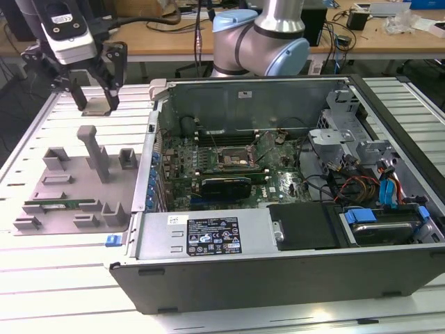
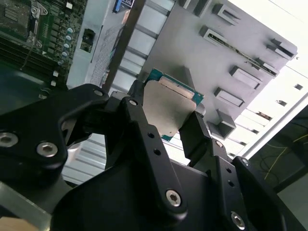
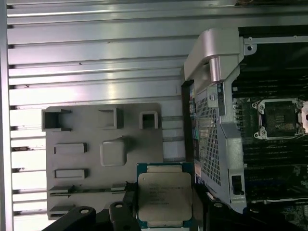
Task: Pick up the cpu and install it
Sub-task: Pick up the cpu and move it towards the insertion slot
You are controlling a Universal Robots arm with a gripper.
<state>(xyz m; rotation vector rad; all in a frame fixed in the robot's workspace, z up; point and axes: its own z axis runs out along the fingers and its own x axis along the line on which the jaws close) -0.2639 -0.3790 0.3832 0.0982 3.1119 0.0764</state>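
In the exterior view my gripper [image 1: 94,96] hangs above the grey tray [image 1: 69,177], in the second wrist view its fingers [image 2: 193,134] pinch the cpu [image 2: 171,108] by its edges, and in the first wrist view the socket [image 3: 281,118] lies well apart, so I fear that so slim a grip could slip or tilt in transit.

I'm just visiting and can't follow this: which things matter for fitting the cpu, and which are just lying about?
Job in hand:
cpu, gripped by the end effector
socket inside the open computer case

Lying about:
green memory stick on the grey tray
power supply
cables
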